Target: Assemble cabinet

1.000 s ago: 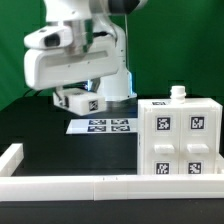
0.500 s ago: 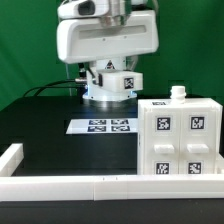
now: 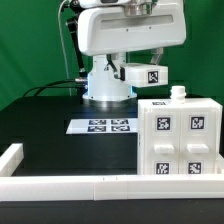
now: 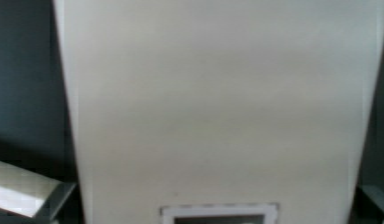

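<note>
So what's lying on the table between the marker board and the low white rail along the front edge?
Nothing. In the exterior view, the stretch from the marker board to the white rail is bare black table.

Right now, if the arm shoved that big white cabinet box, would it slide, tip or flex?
Probably slides rather than tips: the cabinet looks broad and squat, flat on the black table. Likely stiff: walls look like thick plastic. Toward the camera it would likely jam on the white rail close in front. The arm holds the tagged white piece.
</note>
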Action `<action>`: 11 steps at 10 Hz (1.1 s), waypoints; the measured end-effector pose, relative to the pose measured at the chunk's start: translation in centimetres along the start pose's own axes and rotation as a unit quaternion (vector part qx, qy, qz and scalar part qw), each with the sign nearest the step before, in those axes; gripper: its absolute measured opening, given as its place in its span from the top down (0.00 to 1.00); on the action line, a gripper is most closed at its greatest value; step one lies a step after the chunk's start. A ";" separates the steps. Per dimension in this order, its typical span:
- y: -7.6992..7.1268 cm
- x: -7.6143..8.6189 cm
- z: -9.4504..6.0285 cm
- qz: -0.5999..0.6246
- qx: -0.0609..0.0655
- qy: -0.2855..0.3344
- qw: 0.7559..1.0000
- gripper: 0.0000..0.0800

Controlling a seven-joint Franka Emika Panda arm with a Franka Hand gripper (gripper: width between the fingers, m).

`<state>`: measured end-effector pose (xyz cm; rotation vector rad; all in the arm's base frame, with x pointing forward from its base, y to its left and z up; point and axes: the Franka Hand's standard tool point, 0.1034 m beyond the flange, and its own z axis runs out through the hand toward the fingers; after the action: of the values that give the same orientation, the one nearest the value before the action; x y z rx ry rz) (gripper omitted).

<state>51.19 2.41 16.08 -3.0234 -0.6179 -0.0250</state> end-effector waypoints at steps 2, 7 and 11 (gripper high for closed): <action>0.1 0.0 0.0 -0.004 0.000 -0.001 1.000 0.31; -0.5 4.7 -1.2 -0.002 0.006 0.008 1.000 0.31; -1.2 9.3 -2.3 0.004 0.015 0.010 1.000 0.31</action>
<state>59.23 7.03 18.67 -2.9934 -0.6002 -0.0464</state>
